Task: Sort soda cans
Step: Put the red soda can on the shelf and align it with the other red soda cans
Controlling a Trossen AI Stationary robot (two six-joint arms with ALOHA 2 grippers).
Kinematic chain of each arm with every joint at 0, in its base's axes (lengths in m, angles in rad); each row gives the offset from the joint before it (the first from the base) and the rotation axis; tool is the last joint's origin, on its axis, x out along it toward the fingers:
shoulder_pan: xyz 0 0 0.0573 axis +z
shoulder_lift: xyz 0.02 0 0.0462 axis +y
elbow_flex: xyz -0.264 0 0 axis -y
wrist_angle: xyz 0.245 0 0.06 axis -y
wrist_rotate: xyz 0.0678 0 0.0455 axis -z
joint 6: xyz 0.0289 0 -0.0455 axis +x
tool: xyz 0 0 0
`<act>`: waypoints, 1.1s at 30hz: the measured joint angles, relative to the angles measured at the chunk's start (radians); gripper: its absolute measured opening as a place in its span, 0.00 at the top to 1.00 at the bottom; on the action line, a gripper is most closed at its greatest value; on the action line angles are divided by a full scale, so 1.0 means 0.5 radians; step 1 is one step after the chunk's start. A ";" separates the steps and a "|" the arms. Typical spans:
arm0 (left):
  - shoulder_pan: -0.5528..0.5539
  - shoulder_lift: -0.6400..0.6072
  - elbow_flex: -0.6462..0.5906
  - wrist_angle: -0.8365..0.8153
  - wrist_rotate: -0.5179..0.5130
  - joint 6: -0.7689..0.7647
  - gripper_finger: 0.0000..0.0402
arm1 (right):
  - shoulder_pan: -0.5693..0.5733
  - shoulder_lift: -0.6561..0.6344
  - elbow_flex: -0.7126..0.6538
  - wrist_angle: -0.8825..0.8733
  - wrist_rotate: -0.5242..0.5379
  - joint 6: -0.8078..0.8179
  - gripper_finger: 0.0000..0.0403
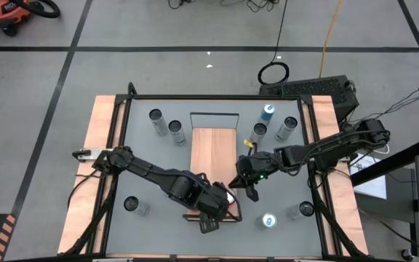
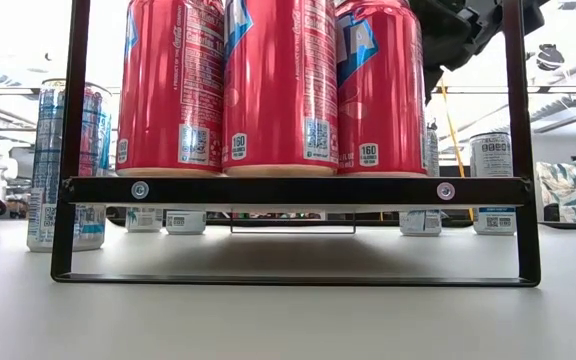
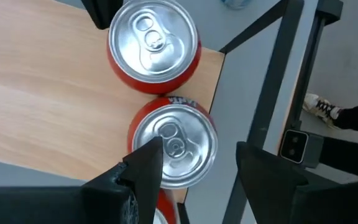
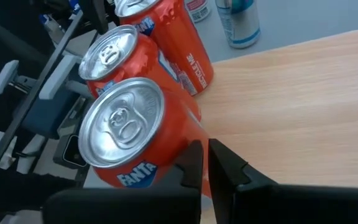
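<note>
Three red soda cans stand upright in a row at the near end of the raised wooden shelf (image 1: 213, 149), seen side by side in the low view (image 2: 278, 85). My left gripper (image 3: 199, 149) hangs open above them, pointing steeply down. One finger shows over the middle can's silver top (image 3: 179, 137) and the other beyond the shelf's edge. The gripper partly hides the third can (image 3: 161, 208). My right gripper (image 4: 205, 149) is shut and slants down from the table's right, beside the nearest red can (image 4: 129, 137). My right gripper has its shut fingertips (image 4: 194, 158) right at the lower side wall of the nearest red can (image 4: 166, 155), coming from the table's right. I cannot tell whether they touch it. The can stands upright on the shelf.
Silver-grey cans stand on the grey table at far left (image 1: 156, 116), far right (image 1: 289, 127), near left (image 1: 132, 204) and near right (image 1: 305, 209). Blue cans stand at far right (image 1: 268, 111) and near right (image 1: 268, 220). The shelf's black frame (image 2: 298, 190) rims its near end.
</note>
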 joint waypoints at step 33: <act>0.025 -0.052 0.009 -0.045 -0.127 -0.223 0.50 | 0.099 -0.024 0.000 -0.085 -0.221 0.236 1.00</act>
